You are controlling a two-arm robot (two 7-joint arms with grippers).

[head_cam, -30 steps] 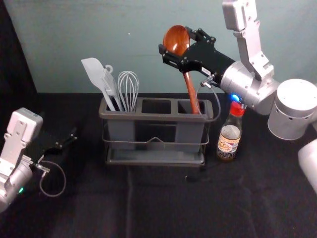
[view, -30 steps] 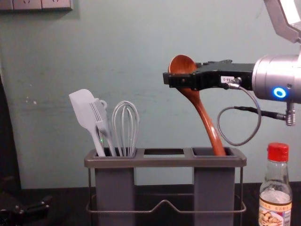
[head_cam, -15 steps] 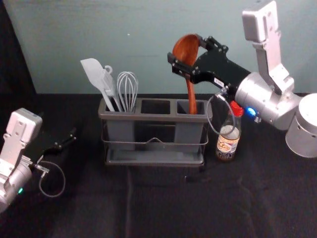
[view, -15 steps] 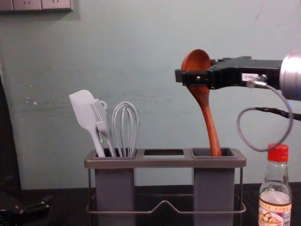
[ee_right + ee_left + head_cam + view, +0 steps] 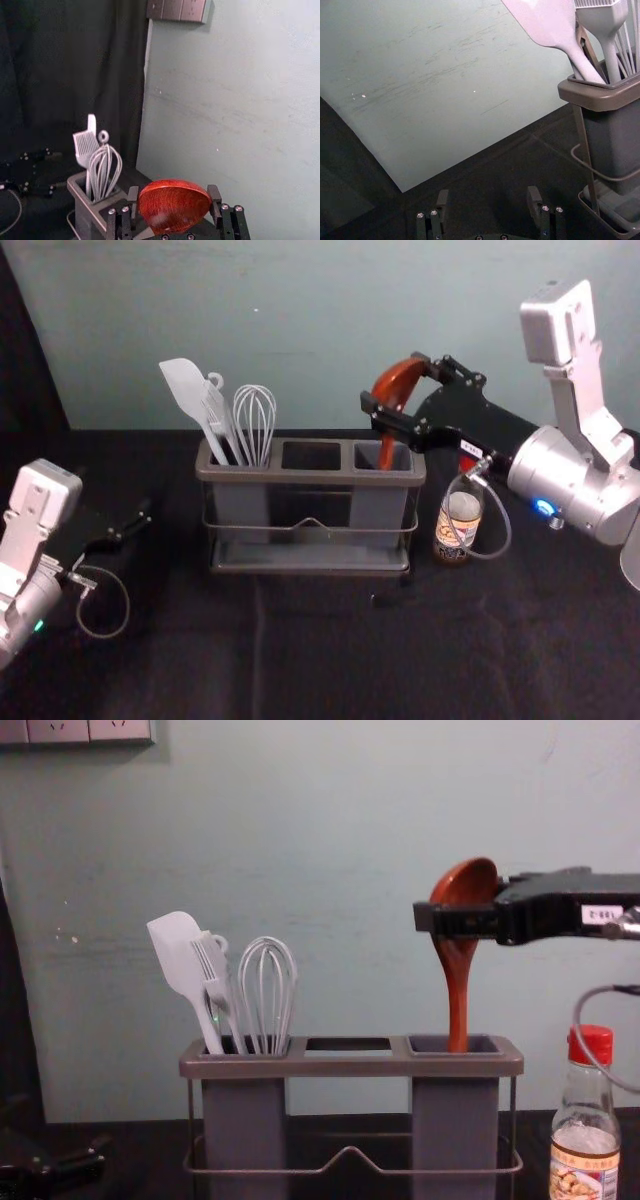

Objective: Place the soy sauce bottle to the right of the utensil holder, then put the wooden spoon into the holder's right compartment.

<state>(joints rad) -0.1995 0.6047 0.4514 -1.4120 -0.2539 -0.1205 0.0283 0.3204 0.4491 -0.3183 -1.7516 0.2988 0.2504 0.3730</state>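
While right gripper [image 5: 396, 380] grips wooden spoon [image 5: 388, 445] by bowl, handle in right compartment [image 5: 403, 457] of utensil holder [image 5: 310, 477], soy sauce bottle [image 5: 449, 550] just right, left gripper [image 5: 146, 516] parked left, jaws wide.

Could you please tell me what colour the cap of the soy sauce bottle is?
The cap is red, seen best in the chest view.

Okay, did a quick headcount here. There's just one utensil holder [image 5: 350, 1065], with three openings along the top. Bottles: one, the soy sauce bottle [image 5: 584, 1170]. Wooden spoons: also one [image 5: 458, 985]. In the left compartment I get four tools total, so one spatula [image 5: 177, 950], one brush [image 5: 212, 965], one whisk [image 5: 267, 1038] and one ring-ended tool [image 5: 103, 132]. Grippers come to two, a left gripper [image 5: 146, 517] and a right gripper [image 5: 394, 382]. Wrist cables, two of those too, one per arm.
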